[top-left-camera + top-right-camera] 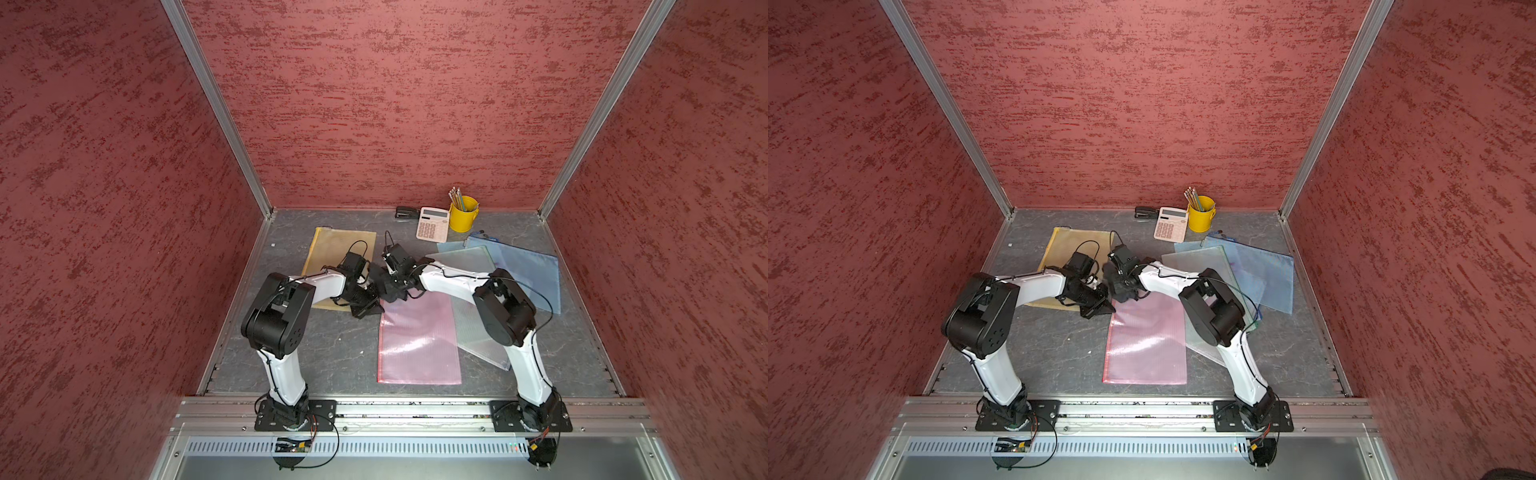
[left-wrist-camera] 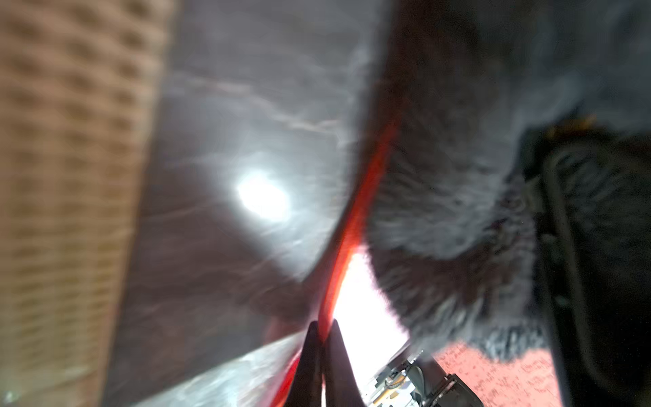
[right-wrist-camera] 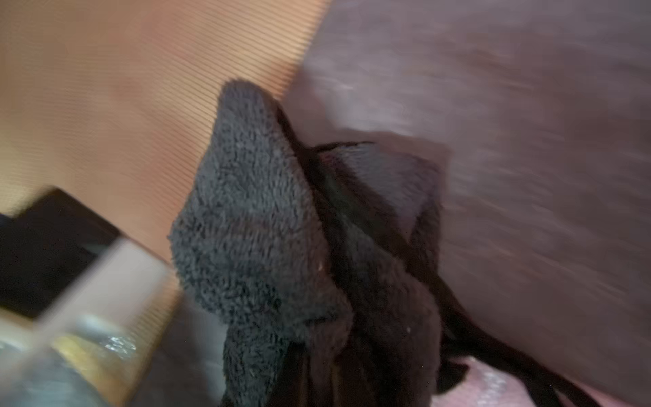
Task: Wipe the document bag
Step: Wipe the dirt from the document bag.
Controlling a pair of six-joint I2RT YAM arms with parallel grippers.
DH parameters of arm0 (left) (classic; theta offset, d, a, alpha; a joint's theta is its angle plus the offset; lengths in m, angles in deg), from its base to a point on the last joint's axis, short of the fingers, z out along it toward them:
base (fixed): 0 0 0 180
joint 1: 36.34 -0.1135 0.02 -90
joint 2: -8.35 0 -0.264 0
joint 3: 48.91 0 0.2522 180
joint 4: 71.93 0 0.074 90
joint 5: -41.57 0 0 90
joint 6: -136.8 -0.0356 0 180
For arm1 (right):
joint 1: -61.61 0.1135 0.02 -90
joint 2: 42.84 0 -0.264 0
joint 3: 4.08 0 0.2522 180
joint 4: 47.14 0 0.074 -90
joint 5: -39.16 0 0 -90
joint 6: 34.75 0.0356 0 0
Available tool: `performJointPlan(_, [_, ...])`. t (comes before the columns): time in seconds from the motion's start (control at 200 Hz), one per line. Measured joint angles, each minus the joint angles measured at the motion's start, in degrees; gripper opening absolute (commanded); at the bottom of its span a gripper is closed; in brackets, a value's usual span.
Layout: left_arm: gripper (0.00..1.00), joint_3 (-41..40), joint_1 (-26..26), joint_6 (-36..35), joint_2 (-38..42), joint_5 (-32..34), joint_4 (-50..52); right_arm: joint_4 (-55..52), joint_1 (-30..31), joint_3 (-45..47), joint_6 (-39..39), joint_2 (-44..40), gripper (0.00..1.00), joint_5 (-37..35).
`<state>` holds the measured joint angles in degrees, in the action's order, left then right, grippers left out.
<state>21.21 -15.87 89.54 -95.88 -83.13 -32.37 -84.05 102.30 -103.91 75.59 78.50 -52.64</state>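
The pink document bag lies flat in the middle of the table. My left gripper is at the bag's far left corner. In the left wrist view this gripper is shut on the bag's red edge. A dark grey fluffy cloth is bunched in my right gripper, which is shut on it. The cloth sits at the pink bag's far edge, right beside the left gripper. It hides the right fingers.
A yellow mesh bag lies under the left arm. Blue bags and a clear one lie to the right, partly under the right arm. At the back stand a calculator, a yellow pencil cup and a stapler.
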Motion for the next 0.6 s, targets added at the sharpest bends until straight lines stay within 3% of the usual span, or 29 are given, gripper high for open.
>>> performJointPlan(0.1, [0.00, -1.3, -0.2, 0.7, 0.9, 0.1, -1.5, -1.1, -7.6, 8.2, -0.6, -6.6, 0.00, -2.3])
performJointPlan(0.21, [0.00, -2.4, -0.5, 1.7, 1.3, 0.1, -2.2, -3.1, -16.2, 10.1, -2.1, -9.0, 0.00, -6.4])
performJointPlan(0.306, [0.00, -2.9, -0.6, 2.7, 1.3, 0.0, -3.0, -4.4, -18.4, 9.8, -2.4, -9.9, 0.00, -8.0])
performJointPlan(0.436, [0.00, -3.6, -0.6, 4.0, 1.7, 0.1, -4.3, -5.7, -11.7, 8.4, -2.3, -12.3, 0.00, -7.2])
performJointPlan(0.596, [0.00, -4.6, -0.5, 6.3, 2.3, 0.1, -6.6, -4.3, 4.2, 3.9, -1.2, -13.0, 0.00, -2.9])
